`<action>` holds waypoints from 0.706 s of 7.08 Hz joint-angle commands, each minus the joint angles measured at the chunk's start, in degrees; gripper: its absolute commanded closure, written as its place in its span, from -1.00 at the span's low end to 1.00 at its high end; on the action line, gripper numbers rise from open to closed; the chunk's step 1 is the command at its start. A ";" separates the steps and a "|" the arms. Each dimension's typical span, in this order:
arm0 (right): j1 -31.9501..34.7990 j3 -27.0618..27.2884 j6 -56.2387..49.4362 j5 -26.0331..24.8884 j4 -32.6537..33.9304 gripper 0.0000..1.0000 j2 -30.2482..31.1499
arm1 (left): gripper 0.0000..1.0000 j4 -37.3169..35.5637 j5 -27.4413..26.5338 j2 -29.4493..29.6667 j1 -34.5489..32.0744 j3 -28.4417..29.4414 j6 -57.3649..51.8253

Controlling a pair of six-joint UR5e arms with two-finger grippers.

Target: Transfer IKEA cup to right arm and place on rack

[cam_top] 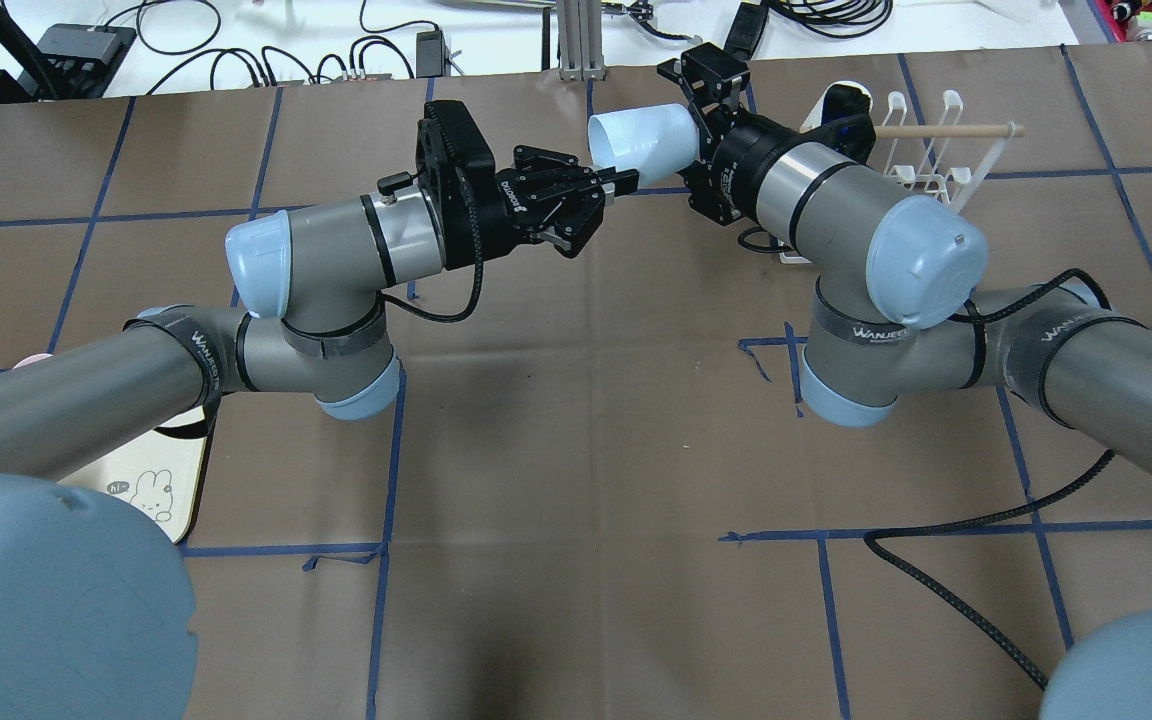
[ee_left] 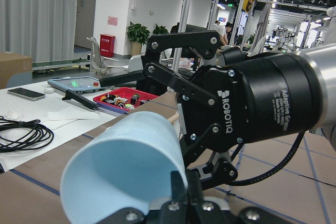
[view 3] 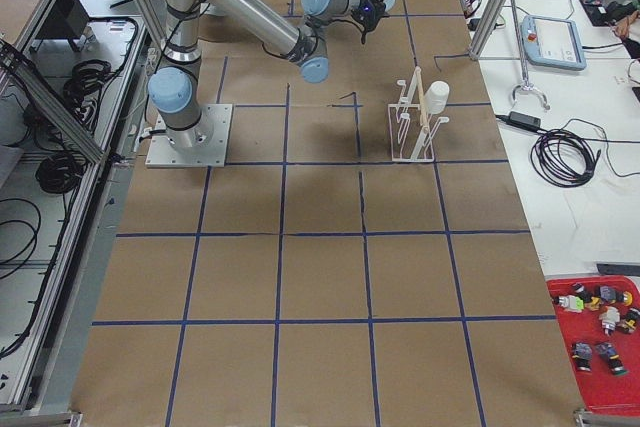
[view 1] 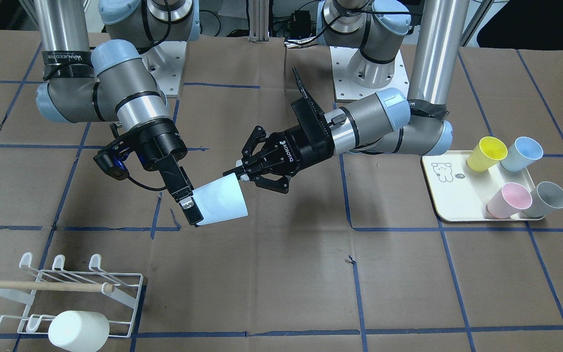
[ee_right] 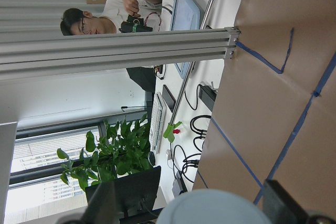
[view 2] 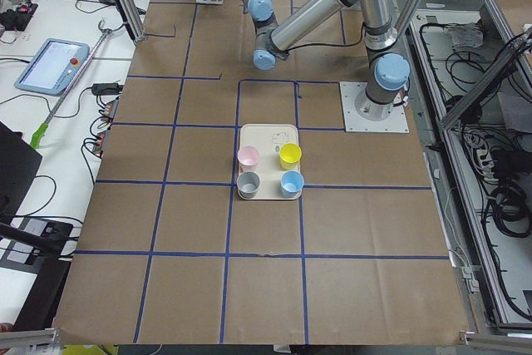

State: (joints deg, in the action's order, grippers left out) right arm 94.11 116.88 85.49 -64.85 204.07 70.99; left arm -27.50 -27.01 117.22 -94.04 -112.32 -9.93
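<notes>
The IKEA cup (view 1: 220, 201), pale blue-white, hangs on its side in mid-air above the table's centre. My left gripper (view 1: 236, 176) is shut on its wide rim, one finger inside the wall. My right arm (view 1: 130, 93) reaches in from the other side. Its gripper (view 1: 191, 209) is open, with fingers straddling the cup's narrow base end. In the right wrist view a gap shows beside the cup (ee_right: 210, 208). Seen from overhead, the cup (cam_top: 641, 140) lies between my left gripper (cam_top: 629, 180) and right gripper (cam_top: 701, 135). The rack (view 1: 136, 303) stands near the table's edge.
A white cup (view 1: 78, 331) sits on the rack, below its wooden dowel (view 1: 42, 286). A cream tray (view 1: 450, 195) holds yellow (view 1: 486, 154), blue (view 1: 521, 154), pink (view 1: 508, 200) and grey (view 1: 548, 199) cups. A person (ee_right: 131, 9) sits beyond the table's edge.
</notes>
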 commanded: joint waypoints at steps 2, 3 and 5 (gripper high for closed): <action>1.42 0.19 0.03 0.08 -0.08 -0.99 0.28 | 0.96 -0.01 -0.06 -0.06 0.00 0.00 0.00; 1.60 0.36 0.03 -0.01 -0.34 -0.98 0.29 | 0.96 -0.01 -0.06 -0.06 0.00 0.00 0.00; 1.60 0.54 0.03 -0.01 -0.34 -0.97 0.29 | 0.96 -0.01 -0.06 -0.06 -0.09 0.00 0.00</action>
State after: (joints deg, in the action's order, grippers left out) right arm 95.67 117.38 85.52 -64.85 203.73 71.27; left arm -27.51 -27.07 117.16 -94.06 -112.32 -9.93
